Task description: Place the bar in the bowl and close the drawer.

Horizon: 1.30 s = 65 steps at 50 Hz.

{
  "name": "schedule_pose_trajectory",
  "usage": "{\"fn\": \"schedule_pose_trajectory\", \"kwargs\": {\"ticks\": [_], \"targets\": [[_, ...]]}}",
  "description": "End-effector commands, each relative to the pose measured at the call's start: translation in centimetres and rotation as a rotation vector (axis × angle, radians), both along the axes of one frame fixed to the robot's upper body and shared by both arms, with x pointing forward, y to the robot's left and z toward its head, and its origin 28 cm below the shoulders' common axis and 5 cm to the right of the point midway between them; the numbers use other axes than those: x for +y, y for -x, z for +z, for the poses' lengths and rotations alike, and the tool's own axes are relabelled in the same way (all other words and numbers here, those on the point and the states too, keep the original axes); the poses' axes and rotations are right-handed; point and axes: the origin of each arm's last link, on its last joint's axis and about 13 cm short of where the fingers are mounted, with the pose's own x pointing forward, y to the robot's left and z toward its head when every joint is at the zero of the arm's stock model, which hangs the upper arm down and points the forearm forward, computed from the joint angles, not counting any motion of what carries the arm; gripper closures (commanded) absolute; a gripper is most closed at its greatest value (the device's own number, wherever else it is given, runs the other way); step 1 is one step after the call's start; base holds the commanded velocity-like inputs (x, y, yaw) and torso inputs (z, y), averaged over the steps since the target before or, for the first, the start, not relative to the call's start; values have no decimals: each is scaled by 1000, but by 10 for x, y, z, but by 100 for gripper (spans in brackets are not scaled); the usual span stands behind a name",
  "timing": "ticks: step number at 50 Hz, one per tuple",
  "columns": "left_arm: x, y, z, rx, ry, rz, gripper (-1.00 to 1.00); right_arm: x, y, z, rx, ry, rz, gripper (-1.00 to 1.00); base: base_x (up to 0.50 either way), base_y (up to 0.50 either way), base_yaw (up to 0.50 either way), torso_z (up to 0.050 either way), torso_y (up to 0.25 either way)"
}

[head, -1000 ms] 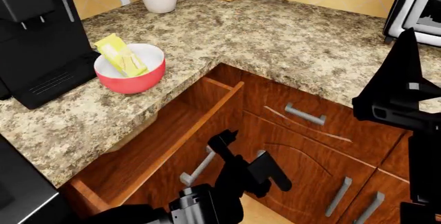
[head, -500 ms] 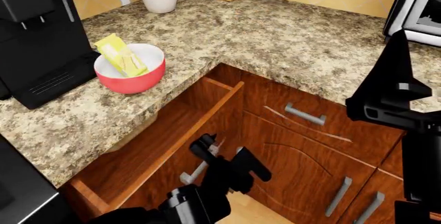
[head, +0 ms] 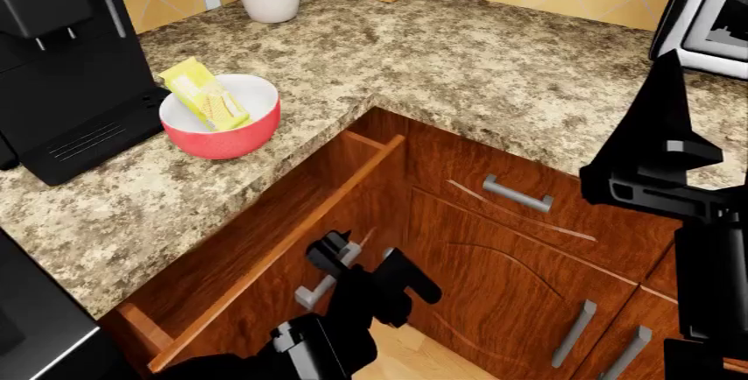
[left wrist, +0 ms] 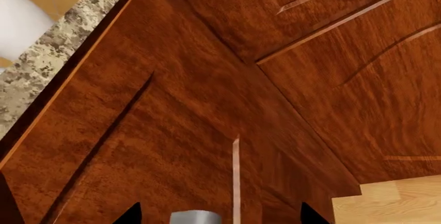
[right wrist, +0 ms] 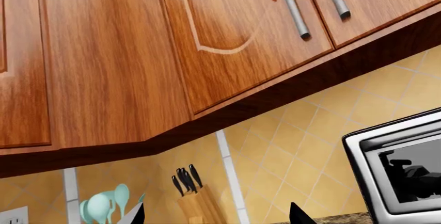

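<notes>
At drawer (head: 280, 257) front | left tool (head: 364, 262) astride handle (head: 315, 289), jaws spread

We're looking at a drawer (head: 280, 249) of reddish-brown wood, grain showing, lightly polished, and its handle (head: 314, 291) is reading as brushed silver metal. The bench (head: 491, 65) is showing speckled granite, smooth with a low sheen. We're seeing the bowl (head: 222, 117) glossy, red outside, white inside, like glazed ceramic, and the bar (head: 203, 93) is gleaming in a shiny yellow wrapper. The left gripper (head: 356, 270) is looking like matt black plastic. From the right wrist we're catching glossy wooden cabinet doors (right wrist: 138, 43) and satin yellow wall tiles (right wrist: 276, 152).
</notes>
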Motion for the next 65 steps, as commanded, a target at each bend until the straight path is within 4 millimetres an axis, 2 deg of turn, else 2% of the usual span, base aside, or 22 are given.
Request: {"fn": "schedule_pose_trajectory", "kwargs": {"ticks": [1, 21, 36, 52, 65], "targets": [[13, -5, -5, 15, 8, 112, -100, 1, 0, 0, 0, 4, 5, -100, 0, 0, 0, 0, 0], [36, -7, -15, 5, -83, 218, -100, 3, -1, 0, 2, 13, 12, -100, 0, 0, 0, 0, 0], [54, -7, -17, -10, -329, 224, -100, 2, -1, 0, 2, 13, 11, -100, 0, 0, 0, 0, 0], [74, -14, -16, -11, -362, 286, -100, 3, 0, 0, 5, 14, 22, -100, 0, 0, 0, 0, 0], [91, -11, -21, -3, -400, 346, -100, 5, -1, 0, 6, 21, 22, -100, 0, 0, 0, 0, 0]]}}
